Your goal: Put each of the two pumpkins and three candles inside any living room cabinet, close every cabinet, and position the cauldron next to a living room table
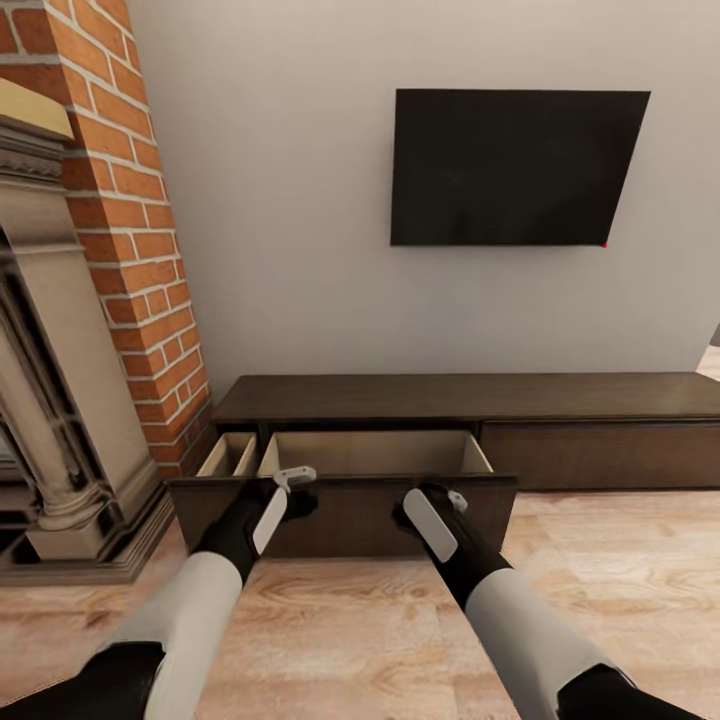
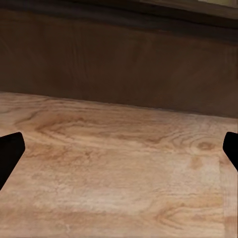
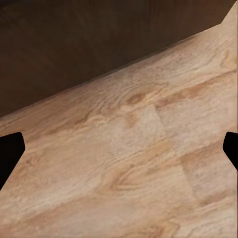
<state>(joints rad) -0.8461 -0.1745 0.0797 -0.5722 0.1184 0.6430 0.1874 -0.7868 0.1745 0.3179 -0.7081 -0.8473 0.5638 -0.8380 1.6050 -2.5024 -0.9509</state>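
Fingers of both the left gripper (image 1: 283, 497) and right gripper (image 1: 428, 512) are spread empty, held just before the cabinet (image 1: 460, 400) drawer (image 1: 340, 500), presumably pulled open for loading

No legible text, label, brand, number or sign found in any view. Flat black wall-mounted screen (image 1: 515, 167): blank, no logo readable; small red dot at lower right corner, not a character. Long low dark brown wood cabinet (image 1: 480, 398): unmarked top and drawer fronts. Red brick column (image 1: 130, 230): no markings. Pale wood plank floor (image 2: 119, 168): grain only.
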